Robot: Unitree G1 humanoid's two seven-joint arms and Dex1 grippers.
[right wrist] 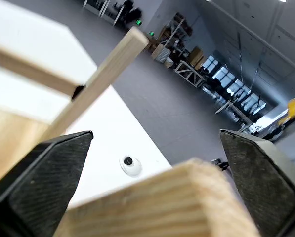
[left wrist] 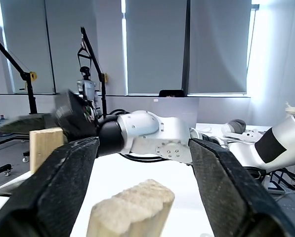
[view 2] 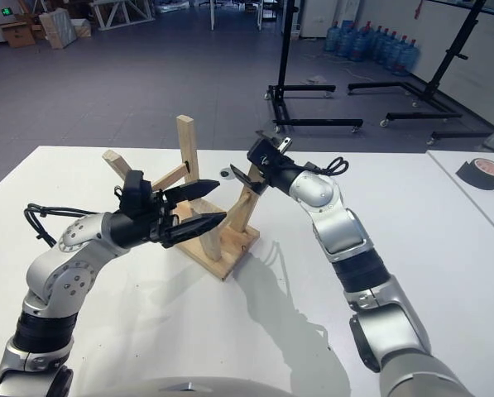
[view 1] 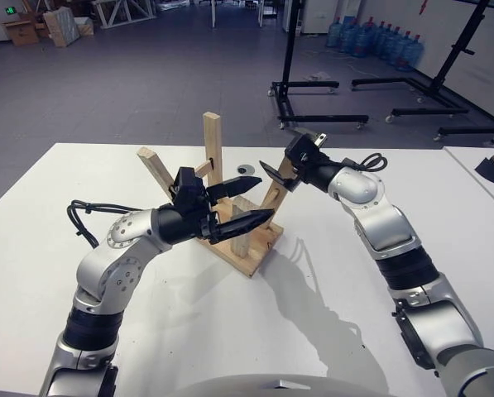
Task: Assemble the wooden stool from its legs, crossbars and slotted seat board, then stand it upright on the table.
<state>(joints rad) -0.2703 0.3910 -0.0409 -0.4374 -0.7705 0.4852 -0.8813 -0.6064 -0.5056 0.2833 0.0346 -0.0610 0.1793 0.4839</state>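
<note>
1. On the white table (view 1: 31, 190), the stool sits upside down. Its seat board (view 1: 253, 250) lies flat with the legs pointing up from it (so the upright stand is not yet done).
2. Above the seat board's near side, the left gripper (view 1: 261, 197) hovers with its fingers spread. A short leg end (left wrist: 132, 207) sits between them, untouched.
3. Above the seat board's right edge, the right gripper (view 1: 276, 175) straddles the top of the right leg (view 1: 271, 198). Its fingers are wide apart and grip nothing.
4. Up from the seat board's far left, a leaning leg (view 1: 154, 160) tilts outward. A crossbar (view 1: 199, 172) joins it to the tall leg (view 1: 213, 141) over the seat board's far side.
5. Likely trouble:
   - The legs stand at differing angles, so the joints look loose.
   - A gripper closing off-centre could lever its leg sideways in its slot, or out of it.
   - The same shove could pop the crossbar free, since only friction seems to hold it.
   - The seat board rests unclamped, so an uneven push from either arm might slide or tip the whole frame.
   - Lifting to turn it over before every leg is seated risks parts dropping away.
</note>
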